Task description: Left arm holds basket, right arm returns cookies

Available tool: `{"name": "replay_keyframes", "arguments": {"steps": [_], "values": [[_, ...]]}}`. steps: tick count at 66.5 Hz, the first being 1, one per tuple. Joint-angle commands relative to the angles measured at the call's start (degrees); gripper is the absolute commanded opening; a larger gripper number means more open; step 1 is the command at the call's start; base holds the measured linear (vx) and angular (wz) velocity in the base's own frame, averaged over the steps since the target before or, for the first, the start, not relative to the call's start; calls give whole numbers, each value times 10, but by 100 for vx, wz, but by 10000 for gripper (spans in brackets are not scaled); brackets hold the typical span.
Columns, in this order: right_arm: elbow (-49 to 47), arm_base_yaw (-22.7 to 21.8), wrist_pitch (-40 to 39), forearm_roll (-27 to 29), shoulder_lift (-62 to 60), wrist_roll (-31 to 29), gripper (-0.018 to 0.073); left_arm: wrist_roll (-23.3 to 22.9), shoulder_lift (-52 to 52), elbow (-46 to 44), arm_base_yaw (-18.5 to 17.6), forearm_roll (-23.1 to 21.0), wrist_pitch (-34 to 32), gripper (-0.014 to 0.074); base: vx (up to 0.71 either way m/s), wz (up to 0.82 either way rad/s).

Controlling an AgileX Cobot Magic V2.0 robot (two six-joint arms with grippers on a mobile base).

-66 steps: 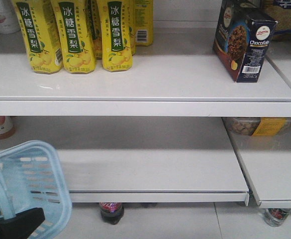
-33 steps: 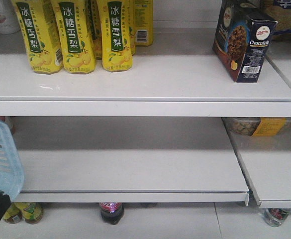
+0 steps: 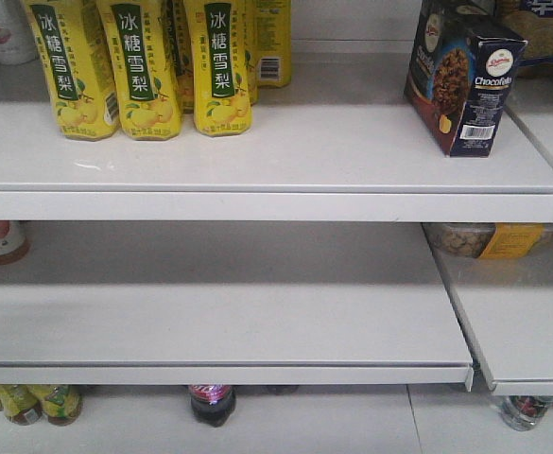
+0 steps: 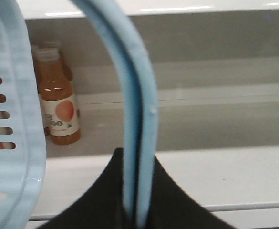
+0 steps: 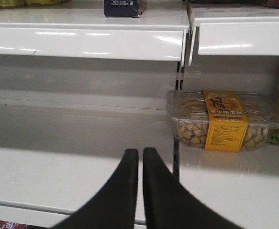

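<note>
My left gripper [image 4: 137, 210] pinched the two handles of the basket [image 4: 15, 119] tight, the cookies [image 3: 462, 76] stood upright on the top shelf [image 3: 257, 151] right of the yellow bottles [image 3: 144, 66], and my right gripper [image 5: 140, 157] sat pressed together, empty.

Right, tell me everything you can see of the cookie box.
The cookie box is tall, dark navy cardboard, picturing chocolate cookies, with white "Chocolate" lettering, a round white logo and a white barcode patch low on its narrow side. It stands upright, turned at an angle, at the right end of the top shelf, apart from the yellow bottles. No gripper touches it.
</note>
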Motion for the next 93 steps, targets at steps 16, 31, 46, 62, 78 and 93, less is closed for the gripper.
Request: {"name": "replay_keyframes", "arguments": {"steps": [16,31,46,62,78,93], "values": [[-17,-2,-38,-5,5,-2,-6,-82,-80,-17,42,37,22,-3,0,0],[-17,-2,-38,-5,5,-2,-6,-83,-80,-17,42,37,23,-3,0,0],[-17,-2,-38,-5,5,-2,-6,-83,-80,-17,21,37,20,-3,0,0],[-17,-2,-38,-5,5,-2,-6,-83,-80,-17,2,36,21,-3,0,0],[-17,-2,-38,-5,5,-2,-6,-83,-79,-17,0,36,21,-3,0,0],[-17,-2,-38,-5,5,-2,-6,-83,-79,-17,0,36,21,-3,0,0]]}}
